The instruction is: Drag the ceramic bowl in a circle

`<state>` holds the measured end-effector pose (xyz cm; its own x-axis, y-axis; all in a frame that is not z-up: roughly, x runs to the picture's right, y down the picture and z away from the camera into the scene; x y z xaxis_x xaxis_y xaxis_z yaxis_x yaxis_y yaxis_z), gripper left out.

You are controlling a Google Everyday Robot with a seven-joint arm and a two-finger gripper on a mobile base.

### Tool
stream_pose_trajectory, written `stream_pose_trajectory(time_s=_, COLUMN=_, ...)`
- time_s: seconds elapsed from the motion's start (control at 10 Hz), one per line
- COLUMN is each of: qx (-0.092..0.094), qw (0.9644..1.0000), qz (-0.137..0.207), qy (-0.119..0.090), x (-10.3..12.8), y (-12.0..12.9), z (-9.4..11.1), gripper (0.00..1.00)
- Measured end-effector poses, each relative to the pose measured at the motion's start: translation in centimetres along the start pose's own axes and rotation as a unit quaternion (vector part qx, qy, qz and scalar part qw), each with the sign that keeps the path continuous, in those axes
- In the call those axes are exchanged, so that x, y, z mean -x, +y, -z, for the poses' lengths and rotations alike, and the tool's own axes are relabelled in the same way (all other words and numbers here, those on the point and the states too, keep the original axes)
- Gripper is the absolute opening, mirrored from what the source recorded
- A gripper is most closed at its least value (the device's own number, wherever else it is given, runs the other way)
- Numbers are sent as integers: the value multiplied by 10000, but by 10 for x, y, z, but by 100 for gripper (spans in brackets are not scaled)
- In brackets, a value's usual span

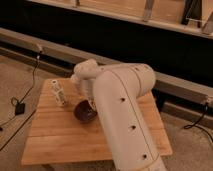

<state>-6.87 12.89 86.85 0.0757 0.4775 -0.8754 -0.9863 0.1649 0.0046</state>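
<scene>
One gripper [90, 104] clamped on ceramic bowl [83, 112] rim.

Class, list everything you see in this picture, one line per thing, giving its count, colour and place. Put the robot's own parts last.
table: one, light wood slats, centre of the floor.
bowl: one, dark maroon, middle of the table, at the arm's tip.
bottle: one, white, standing near the table's back left corner.
cables: black, on the floor left of the table.
box: one, small, black, on the floor at the left.
arm: one, white, reaching over the table from the front right.
hand: one, white, shut, at the bowl's rear rim.
</scene>
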Motion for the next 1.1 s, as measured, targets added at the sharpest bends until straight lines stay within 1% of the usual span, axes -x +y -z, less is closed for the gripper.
stream_pose_trajectory(time_s=0.1, qx=270, qw=9995, qz=148, qy=-7, x=-6, y=18, z=2, gripper=0)
stream_pose_trajectory(time_s=0.2, qx=474, qw=9986, qz=214, qy=-23, x=-10, y=25, z=3, gripper=0)
stream_pose_trajectory(time_s=0.3, qx=707, qw=9970, qz=301, qy=-71, x=-15, y=31, z=4, gripper=0)
stream_pose_trajectory(time_s=0.5, qx=997, qw=9933, qz=537, qy=-207, x=-22, y=34, z=-1, gripper=0)
stream_pose_trajectory(time_s=0.7, qx=1159, qw=9898, qz=760, qy=-328, x=-28, y=31, z=-12, gripper=0)
stream_pose_trajectory(time_s=0.8, qx=1208, qw=9885, qz=833, qy=-370, x=-29, y=31, z=-15, gripper=0)
stream_pose_trajectory(time_s=0.9, qx=1248, qw=9870, qz=923, qy=-419, x=-31, y=28, z=-22, gripper=0)
stream_pose_trajectory(time_s=1.1, qx=1281, qw=9855, qz=1003, qy=-481, x=-33, y=24, z=-29, gripper=2)
